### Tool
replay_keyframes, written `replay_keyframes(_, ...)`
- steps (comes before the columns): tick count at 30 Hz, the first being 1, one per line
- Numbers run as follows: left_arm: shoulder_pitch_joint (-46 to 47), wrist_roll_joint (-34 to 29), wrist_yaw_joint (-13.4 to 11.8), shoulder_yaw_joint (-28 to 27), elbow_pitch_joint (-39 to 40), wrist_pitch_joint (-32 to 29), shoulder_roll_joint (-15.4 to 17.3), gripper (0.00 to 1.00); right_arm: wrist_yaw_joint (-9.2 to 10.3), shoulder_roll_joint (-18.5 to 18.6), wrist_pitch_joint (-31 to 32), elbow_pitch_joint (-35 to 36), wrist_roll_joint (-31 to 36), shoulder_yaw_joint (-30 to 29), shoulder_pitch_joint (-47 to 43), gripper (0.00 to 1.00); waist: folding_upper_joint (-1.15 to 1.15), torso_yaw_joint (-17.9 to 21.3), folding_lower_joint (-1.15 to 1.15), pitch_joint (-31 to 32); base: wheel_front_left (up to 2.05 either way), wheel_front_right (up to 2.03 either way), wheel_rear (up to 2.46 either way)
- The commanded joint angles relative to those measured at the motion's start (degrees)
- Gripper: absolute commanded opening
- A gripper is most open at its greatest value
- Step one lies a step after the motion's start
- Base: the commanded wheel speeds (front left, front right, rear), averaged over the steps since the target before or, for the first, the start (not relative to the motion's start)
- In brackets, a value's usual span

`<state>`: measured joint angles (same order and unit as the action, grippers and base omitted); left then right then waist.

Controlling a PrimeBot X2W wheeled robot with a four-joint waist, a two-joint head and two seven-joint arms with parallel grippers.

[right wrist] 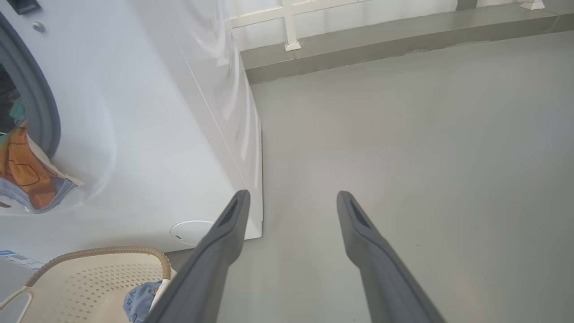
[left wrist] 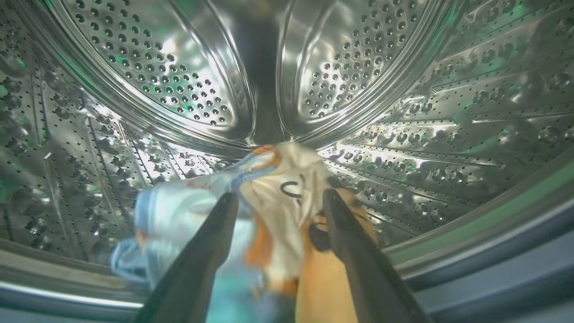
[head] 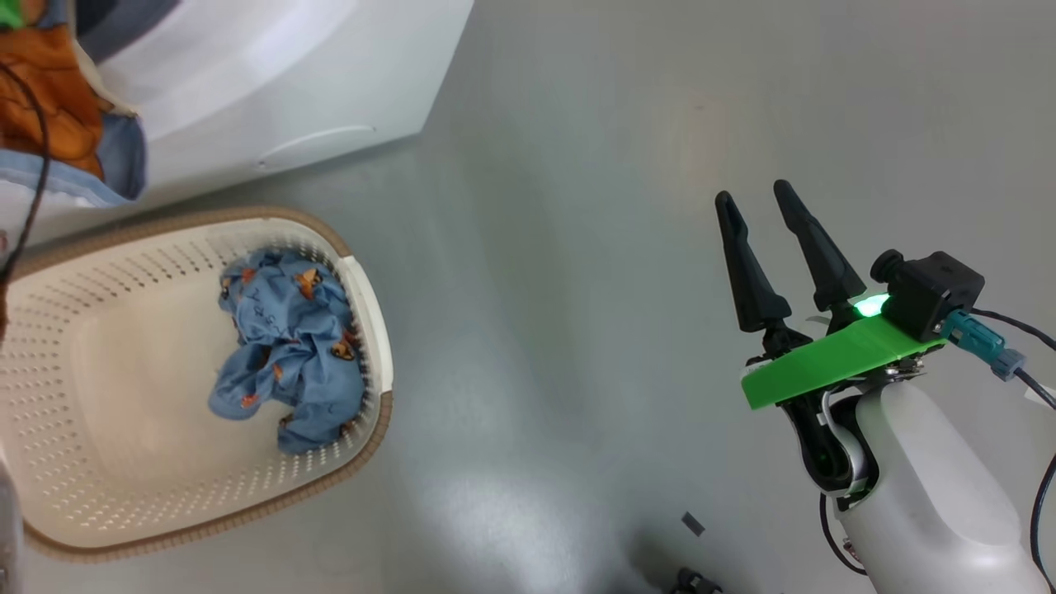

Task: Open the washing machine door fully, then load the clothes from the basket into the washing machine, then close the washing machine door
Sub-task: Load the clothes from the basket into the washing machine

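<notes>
**laundrywatcher:** ok, how are the jaws standing? Left one first.

**drum_guy:** The left gripper [left wrist: 279, 195] is spread wide, reaching into the steel drum [left wrist: 157, 67]. There's a cream-and-orange garment [left wrist: 291, 188] with a light blue edge bunched between the two fingers and just past them, low in the drum. It's pretty blurry, so I can't tell if either finger touches the cloth. Nothing's pinching it though.

**laundrywatcher:** And the right?

**drum_guy:** The right gripper [head: 755, 194] is wide apart too, with nothing in it. It hangs over bare grey floor [head: 561, 247], well off to the right of the basket [head: 124, 371].

**laundrywatcher:** Where's the rest of the clothes then?

**drum_guy:** One light blue garment [head: 289, 346] with orange-brown prints is crumpled in the basket, up against its right wall. The basket sits on the floor just in front of the washing machine [head: 289, 74]. From the right wrist view you can see some orange and blue fabric [right wrist: 27, 175] drooping out of the machine's mouth, past the grey seal [right wrist: 42, 112]. Can't tell if that's the same piece as the one in the drum. There's also a blue label [right wrist: 13, 258] low on the machine's front, just above the basket rim.
</notes>
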<state>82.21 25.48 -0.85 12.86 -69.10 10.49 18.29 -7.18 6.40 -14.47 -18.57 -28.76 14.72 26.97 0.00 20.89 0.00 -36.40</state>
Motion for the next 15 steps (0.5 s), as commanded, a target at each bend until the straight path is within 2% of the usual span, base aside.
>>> replay_keyframes(1,-0.29,0.04,0.65,-0.17,-0.29,-0.88,1.47,1.0,-0.31,0.82,-0.53,0.57,-0.31,1.0,-0.74,1.0,0.0,-0.56,0.0,1.92,0.0,0.0,0.0)
replay_keyframes(9,-3.09,1.55,2.31,-0.36,-2.98,-1.45,0.24,1.0,-0.31,1.3,-0.53,-0.65,-0.89,1.03,-0.82,1.0,0.0,-2.07,0.0,5.37,0.0,0.0,0.0)
replay_keyframes(15,-7.0,2.23,3.93,-0.1,-3.63,0.74,-0.66,1.0,-0.31,1.95,-0.53,-1.5,-1.19,1.07,-1.3,1.0,0.0,-3.57,0.0,9.02,0.0,0.0,0.0)
